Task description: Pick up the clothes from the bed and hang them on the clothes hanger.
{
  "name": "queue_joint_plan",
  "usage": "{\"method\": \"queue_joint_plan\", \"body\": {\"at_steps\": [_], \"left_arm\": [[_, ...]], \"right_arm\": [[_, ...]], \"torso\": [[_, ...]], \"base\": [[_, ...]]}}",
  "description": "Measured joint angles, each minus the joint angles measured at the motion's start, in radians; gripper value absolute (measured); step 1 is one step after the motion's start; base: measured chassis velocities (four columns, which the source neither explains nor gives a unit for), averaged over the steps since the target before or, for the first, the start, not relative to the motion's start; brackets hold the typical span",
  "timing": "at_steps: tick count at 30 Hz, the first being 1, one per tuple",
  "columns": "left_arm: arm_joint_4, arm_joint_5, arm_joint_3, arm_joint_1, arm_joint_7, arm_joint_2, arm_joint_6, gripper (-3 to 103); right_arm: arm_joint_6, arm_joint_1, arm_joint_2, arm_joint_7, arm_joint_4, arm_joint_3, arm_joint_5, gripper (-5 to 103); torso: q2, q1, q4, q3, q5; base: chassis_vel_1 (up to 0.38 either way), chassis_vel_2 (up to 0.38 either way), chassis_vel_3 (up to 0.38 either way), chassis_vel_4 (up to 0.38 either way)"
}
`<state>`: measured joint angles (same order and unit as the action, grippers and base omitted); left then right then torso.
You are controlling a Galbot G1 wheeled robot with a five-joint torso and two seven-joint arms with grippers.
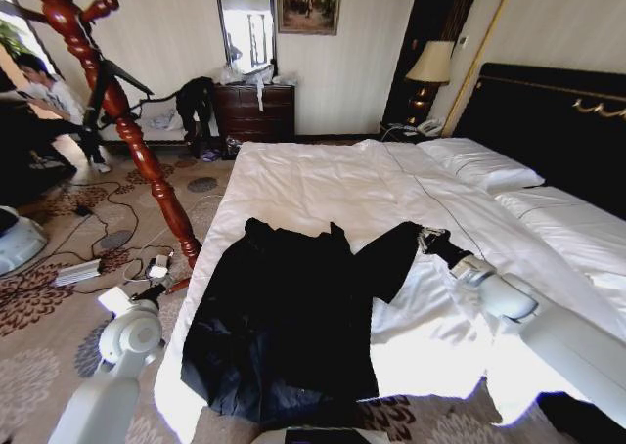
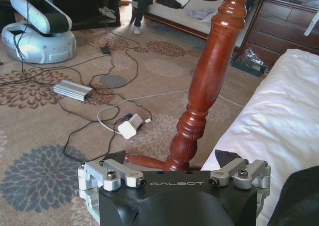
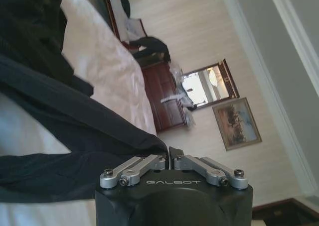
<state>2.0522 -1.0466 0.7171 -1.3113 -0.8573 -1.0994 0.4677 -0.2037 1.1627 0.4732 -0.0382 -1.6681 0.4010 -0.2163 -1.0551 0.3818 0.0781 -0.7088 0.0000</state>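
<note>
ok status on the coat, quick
Right tool shut on the coat sleeve, coat flat on the bed. Left tool open, low beside the coat stand. Nothing blocking.

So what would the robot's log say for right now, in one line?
clothes: flat on bed | right gripper: shut on sleeve end | left gripper: open, beside clothes hanger base | hung: not yet

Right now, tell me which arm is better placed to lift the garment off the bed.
The right. Its gripper is closed on the black garment's sleeve on the bed. The left gripper is open, off the bed's edge over the carpet by the coat stand's base.
</note>
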Motion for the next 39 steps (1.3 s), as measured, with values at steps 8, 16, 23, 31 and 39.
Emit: {"method": "queue_joint_plan", "body": {"at_steps": [8, 16, 23, 31, 39], "left_arm": [[-0.004, 0.003, -0.006, 0.0, 0.0, 0.001, 0.0, 100], [0.001, 0.0, 0.002, -0.008, 0.001, 0.007, 0.0, 100], [0.006, -0.006, 0.012, -0.018, 0.001, 0.016, 0.0, 100], [0.025, -0.012, 0.019, -0.03, 0.001, 0.021, 0.0, 100], [0.035, -0.013, 0.031, -0.044, 0.001, 0.024, 0.001, 100]], "right_arm": [[-0.056, 0.054, 0.109, -0.104, 0.067, 0.036, 0.009, 35], [0.137, 0.175, 0.215, -0.618, -0.157, -0.083, 0.821, 62], [0.08, 0.219, 0.34, -0.72, -0.275, -0.045, 1.269, 84], [0.087, 0.271, 0.463, -0.777, -0.349, 0.016, 1.481, 100], [0.135, 0.25, 0.587, -0.71, -0.314, 0.048, 1.612, 101]], "torso": [[0.0, 0.0, -0.0005, 0.0, -0.0001], [0.0, 0.0, -0.0003, 0.0, -0.0002], [0.0, 0.0, -0.0001, 0.0, -0.0005], [0.0, 0.0, 0.0, 0.0, -0.0002], [0.0, 0.0, -0.0002, 0.0, -0.0003]], "base": [[0.0, 0.0, 0.0, 0.0], [0.0, 0.0, 0.0, 0.0], [0.0, 0.0, 0.0, 0.0], [0.0, 0.0, 0.0, 0.0], [0.0, 0.0, 0.0, 0.0]]}}
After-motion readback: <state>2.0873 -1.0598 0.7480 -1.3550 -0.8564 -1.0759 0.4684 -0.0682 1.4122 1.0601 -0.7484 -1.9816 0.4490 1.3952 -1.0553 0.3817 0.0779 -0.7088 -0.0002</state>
